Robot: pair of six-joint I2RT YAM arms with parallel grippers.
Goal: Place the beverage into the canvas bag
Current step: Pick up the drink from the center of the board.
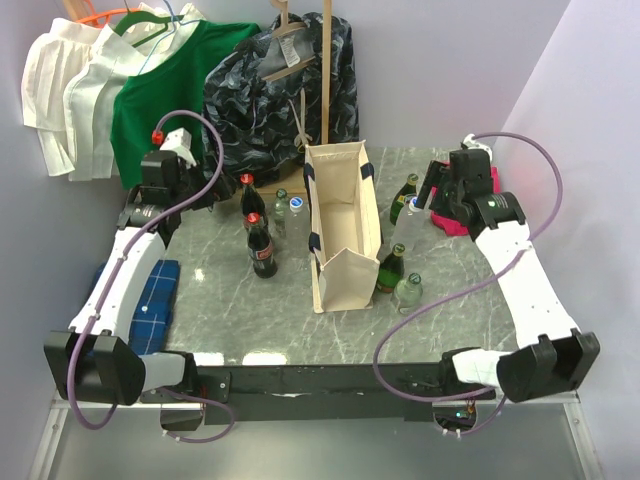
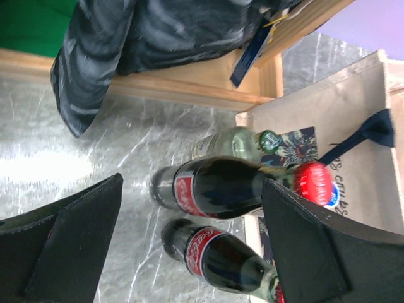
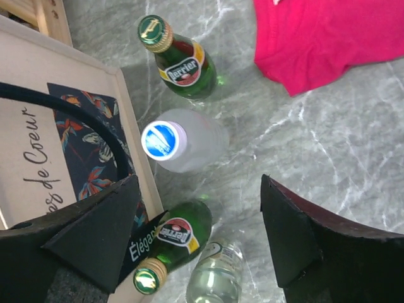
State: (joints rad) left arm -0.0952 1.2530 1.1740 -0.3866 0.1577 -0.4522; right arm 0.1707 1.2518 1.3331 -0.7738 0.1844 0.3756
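We see the canvas bag [image 1: 343, 225] standing upright on the table [image 1: 230, 320], its mouth open and only bare cream lining showing inside. Two capped cola bottles [image 2: 221, 186], dark to the neck, stand just left of it. Green Perrier bottles [image 3: 183, 60] and a clear blue-capped bottle [image 3: 183, 142] stand at its right. The left gripper [image 2: 189, 189] and the right gripper [image 3: 199, 183] are both spread wide, holding nothing.

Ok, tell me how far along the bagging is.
Done: nothing; no bottle shows inside the canvas bag. In hand: nothing; the left tool is open by the cola bottles, the right tool open over the green bottles. Left: grasp a bottle and bag it; all stand on the table.
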